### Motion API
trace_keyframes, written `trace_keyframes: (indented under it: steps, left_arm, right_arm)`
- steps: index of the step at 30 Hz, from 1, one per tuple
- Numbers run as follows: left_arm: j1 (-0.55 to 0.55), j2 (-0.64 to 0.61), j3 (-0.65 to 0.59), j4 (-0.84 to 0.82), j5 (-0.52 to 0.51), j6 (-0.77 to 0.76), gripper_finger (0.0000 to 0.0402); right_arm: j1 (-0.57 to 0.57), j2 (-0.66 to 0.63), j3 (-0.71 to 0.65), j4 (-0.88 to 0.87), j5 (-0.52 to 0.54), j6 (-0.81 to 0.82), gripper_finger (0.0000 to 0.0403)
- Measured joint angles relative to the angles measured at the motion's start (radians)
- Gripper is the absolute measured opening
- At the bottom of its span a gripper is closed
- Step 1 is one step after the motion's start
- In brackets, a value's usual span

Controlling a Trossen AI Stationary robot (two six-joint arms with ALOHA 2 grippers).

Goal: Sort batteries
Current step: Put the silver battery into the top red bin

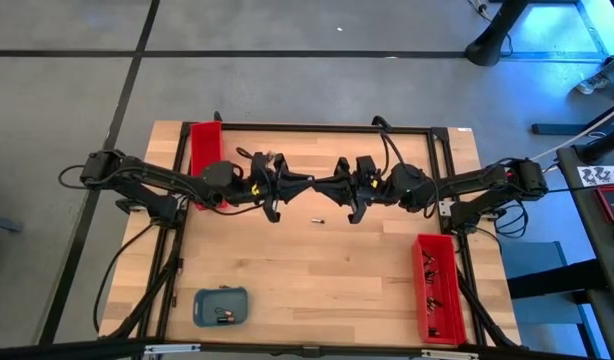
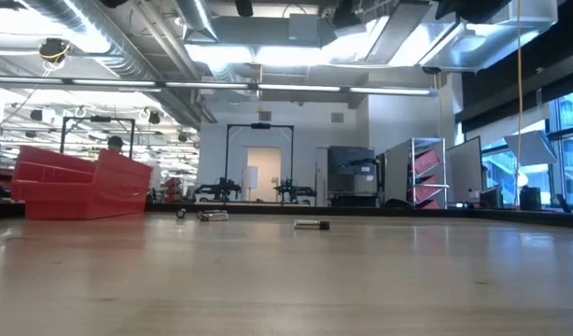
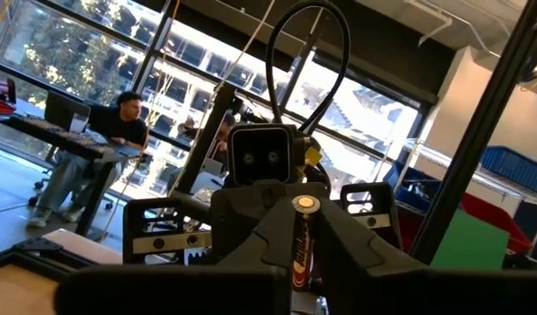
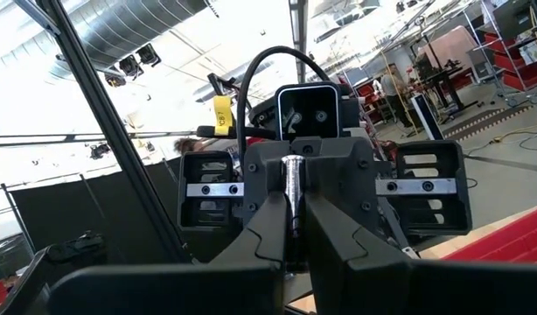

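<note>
Now we see from above that both arms reach toward the middle of the wooden table [image 1: 317,270], raised over its far half, with the left gripper [image 1: 309,183] and the right gripper [image 1: 325,184] meeting tip to tip. Between them they share one battery [image 3: 302,243]: the left wrist view shows a copper-and-dark cell standing between that arm's own fingers [image 3: 251,232], its flat silvery end turned to the camera, and behind it the other arm's wrist. The right wrist view shows a silvery cell clamped between that arm's fingers [image 4: 334,236], with the left arm's wrist facing it. So both pairs of jaws are closed on this cell, each from its own side. The high view gives us what the wrist views hide: a second battery [image 1: 316,216] lies alone on the wood just near of the grippers, a blue-grey tray [image 1: 220,306] with a few cells sits at the near left, one red tray [image 1: 205,152] stands at the far left, and another red tray [image 1: 436,290] lies at the near right. The low view shows no gripper, only the lying cell, a few other cells and a red tray on the table top. A seated person [image 3: 102,149] appears in the room behind.
</note>
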Motion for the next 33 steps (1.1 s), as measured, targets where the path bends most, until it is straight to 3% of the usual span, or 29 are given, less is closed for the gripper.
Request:
trace_keyframes:
  steps: [14, 22, 26, 33]
  left_arm:
    - [0.0, 0.0, 0.0, -0.02, 0.002, -0.002, 0.0018]
    - [-0.001, -0.005, -0.001, -0.037, 0.005, 0.003, 0.0018]
    - [-0.001, -0.039, -0.001, -0.037, 0.007, 0.034, 0.0018]
    - [0.0, -0.154, 0.008, -0.235, -0.033, 0.104, 0.0018]
  right_arm:
    - [0.0, 0.001, 0.0, -0.028, 0.018, 0.003, 0.0069]
    - [0.0, 0.004, 0.002, -0.105, 0.016, 0.004, 0.017]
    - [-0.001, 0.004, 0.002, -0.199, -0.051, 0.003, 0.0218]
    - [0.0, 0.004, 0.001, -0.386, -0.131, 0.082, 0.0235]
